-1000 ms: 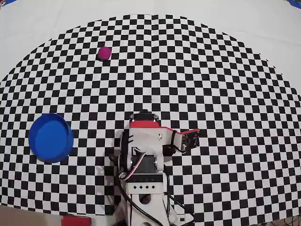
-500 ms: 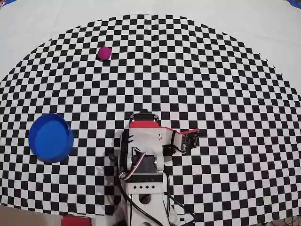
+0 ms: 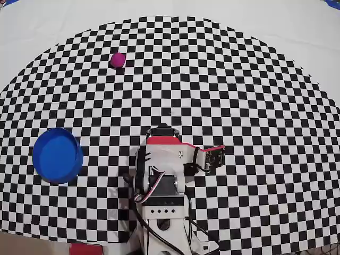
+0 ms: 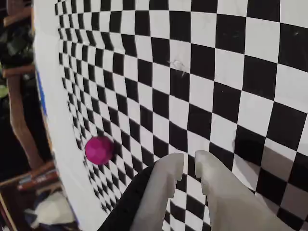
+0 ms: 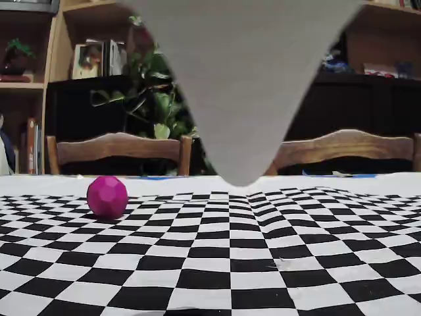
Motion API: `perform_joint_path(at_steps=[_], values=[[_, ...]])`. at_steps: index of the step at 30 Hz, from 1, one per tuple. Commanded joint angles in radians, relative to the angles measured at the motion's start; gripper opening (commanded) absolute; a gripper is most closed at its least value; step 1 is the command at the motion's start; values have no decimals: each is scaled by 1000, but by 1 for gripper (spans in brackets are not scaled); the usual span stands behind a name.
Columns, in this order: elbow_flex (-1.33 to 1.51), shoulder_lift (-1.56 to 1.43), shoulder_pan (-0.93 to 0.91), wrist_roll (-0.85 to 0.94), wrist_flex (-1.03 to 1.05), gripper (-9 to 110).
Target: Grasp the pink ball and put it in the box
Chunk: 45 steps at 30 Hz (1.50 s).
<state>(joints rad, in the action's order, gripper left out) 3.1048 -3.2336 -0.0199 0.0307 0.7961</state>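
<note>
Two fingers: the claw (image 4: 189, 162) shows pale tips with only a narrow slit between them, nearly closed, gripping nothing, hanging over bare checkered cloth (image 4: 231, 72).
Arm: folded back over its base (image 3: 162, 175) in the overhead view, well apart from both ball and tub.
Pink ball: the pink ball (image 3: 117, 60) rests on the checkered cloth toward the far left of the overhead view; in the wrist view it sits left of the fingertips (image 4: 99, 149), and the fixed view shows it low and faceted (image 5: 107, 196).
Step in hand: reaching for the ball, by my judgement barely begun.
Doing it well: swing left, spread the fingers wider than the ball before descending, straddle its middle, then close gently so it does not roll off.
Box: the blue round tub (image 3: 75, 159) sits at the overhead view's left, near the arm; its visible interior looks empty.
</note>
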Motion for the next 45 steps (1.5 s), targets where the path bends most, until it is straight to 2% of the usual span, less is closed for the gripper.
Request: perform_joint_path(at_steps=[1, 45], values=[[8, -18, -8, -6, 6, 0], [8, 2, -11, 3, -48, 0]])
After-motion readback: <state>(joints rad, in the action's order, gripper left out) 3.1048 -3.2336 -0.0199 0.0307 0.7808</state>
